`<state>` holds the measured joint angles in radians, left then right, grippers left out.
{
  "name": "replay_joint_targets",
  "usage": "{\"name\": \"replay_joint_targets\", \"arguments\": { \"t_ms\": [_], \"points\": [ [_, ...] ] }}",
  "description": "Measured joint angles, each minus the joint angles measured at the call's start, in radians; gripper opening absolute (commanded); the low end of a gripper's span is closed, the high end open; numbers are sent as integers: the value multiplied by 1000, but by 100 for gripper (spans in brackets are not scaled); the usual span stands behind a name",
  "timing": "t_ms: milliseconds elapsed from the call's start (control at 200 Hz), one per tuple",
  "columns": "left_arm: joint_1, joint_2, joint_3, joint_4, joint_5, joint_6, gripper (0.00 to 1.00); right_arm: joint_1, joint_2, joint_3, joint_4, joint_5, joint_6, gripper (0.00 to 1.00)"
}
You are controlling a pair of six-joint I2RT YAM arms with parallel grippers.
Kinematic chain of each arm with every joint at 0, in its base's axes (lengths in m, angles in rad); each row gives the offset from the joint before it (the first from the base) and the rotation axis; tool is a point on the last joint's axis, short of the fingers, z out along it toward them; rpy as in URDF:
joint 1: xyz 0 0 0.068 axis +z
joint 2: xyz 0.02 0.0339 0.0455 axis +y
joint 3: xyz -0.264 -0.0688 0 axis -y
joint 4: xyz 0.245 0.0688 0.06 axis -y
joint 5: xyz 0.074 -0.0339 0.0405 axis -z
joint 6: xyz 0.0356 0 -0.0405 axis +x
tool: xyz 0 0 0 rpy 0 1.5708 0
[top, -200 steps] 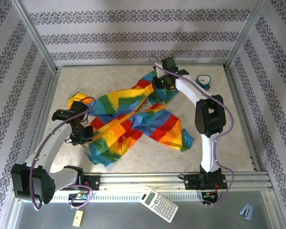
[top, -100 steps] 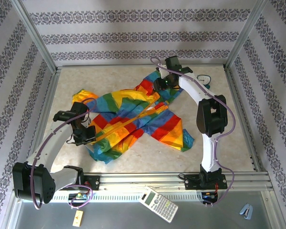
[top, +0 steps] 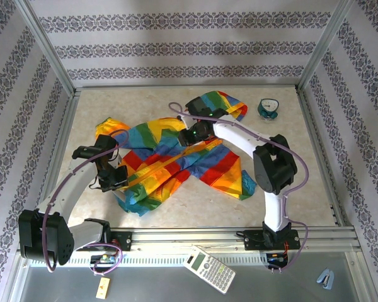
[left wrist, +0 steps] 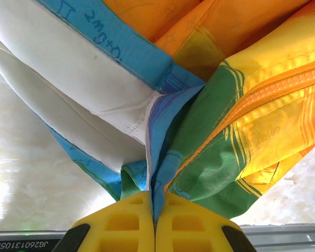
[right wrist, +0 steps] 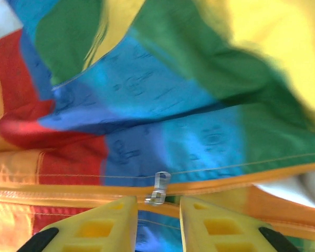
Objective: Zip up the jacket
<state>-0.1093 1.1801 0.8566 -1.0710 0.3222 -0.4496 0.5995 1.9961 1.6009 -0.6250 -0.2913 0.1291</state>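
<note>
With the jaws of the left gripper (left wrist: 155, 227) clenched flat on a blue and green fold of the jacket (left wrist: 236, 142) near its bottom edge, no gap left between the yellow fingers (left wrist: 128, 231). With the jaws of the right gripper (right wrist: 158, 209) released and apart, nothing grasped. Just above the gap between their tips, the small metal zipper pull (right wrist: 158, 188), lying on the orange zipper tape (right wrist: 68, 190).

Seen from above: left gripper at the near left end of the jacket, right gripper over its middle, the jacket itself crumpled across the middle of the table (top: 290, 182), with one part thrown toward the far right.

Judged as the step in hand: catching the pull. To do it well:
- Go forward a little, to bring the pull fully between the pads and not at the very tips, and close only then.
- Hold the left grip firm and draw slightly toward the near left, to make the zipper line tight and straight.
- After that, probably lead the pull slowly along the tape, away from the held edge.
- Watch for loose fabric beside the slider, easy to catch in the teeth.

Well apart from the work: a teal object (top: 268, 107) at the far right corner, a calculator (top: 209, 269) in front of the near rail.
</note>
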Motion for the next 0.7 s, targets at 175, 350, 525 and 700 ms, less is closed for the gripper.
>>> {"name": "replay_joint_targets", "arguments": {
  "t_ms": [175, 350, 525, 700],
  "points": [
    [0, -2, -24, 14, 12, 0, 0, 23, 119, 59, -32, -7, 2, 33],
    [0, -3, -28, 20, 18, 0, 0, 39, 195, 124, -83, 36, -2, 39],
    [0, -4, -28, 26, 18, 0, 0, 60, 227, 183, -142, 106, -2, 40],
    [0, -4, -28, 29, 18, 0, 0, 91, 261, 239, -207, 192, -6, 41]
  ]
}}
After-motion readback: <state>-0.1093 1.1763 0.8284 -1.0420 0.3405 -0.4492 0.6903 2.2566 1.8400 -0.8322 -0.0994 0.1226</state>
